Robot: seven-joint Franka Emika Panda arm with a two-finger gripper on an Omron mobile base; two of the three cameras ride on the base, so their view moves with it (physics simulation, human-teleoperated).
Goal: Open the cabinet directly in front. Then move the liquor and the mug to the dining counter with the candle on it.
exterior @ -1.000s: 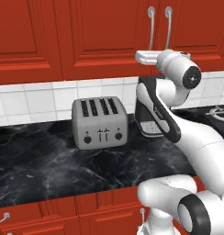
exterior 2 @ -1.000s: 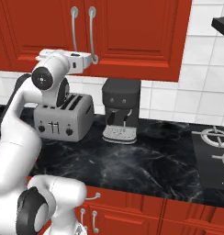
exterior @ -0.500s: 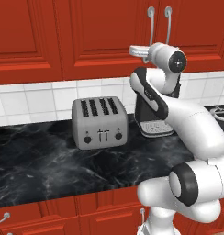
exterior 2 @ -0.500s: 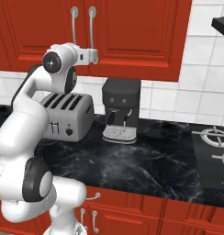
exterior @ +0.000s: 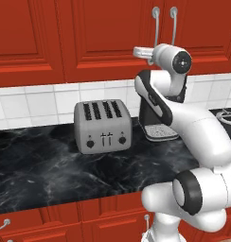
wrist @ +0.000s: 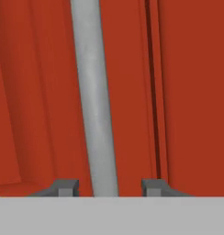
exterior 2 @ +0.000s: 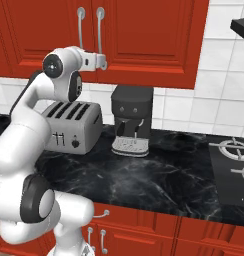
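Claw (wrist: pixel 104 186) is up at the red cabinet (exterior: pixel 112 38), fingers (wrist: pixel 63 187) on both sides of its silver handle (wrist: pixel 93 92), not squeezing it

Kitchen: toaster (exterior: pixel 103 125), coffee machine (exterior 2: pixel 131 120), stove (exterior 2: pixel 235 165).

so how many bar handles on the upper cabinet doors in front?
2. The left handle and the right handle hang side by side at the meeting edges of the cabinet doors; the hand is at the left one's lower end. None look hidden.
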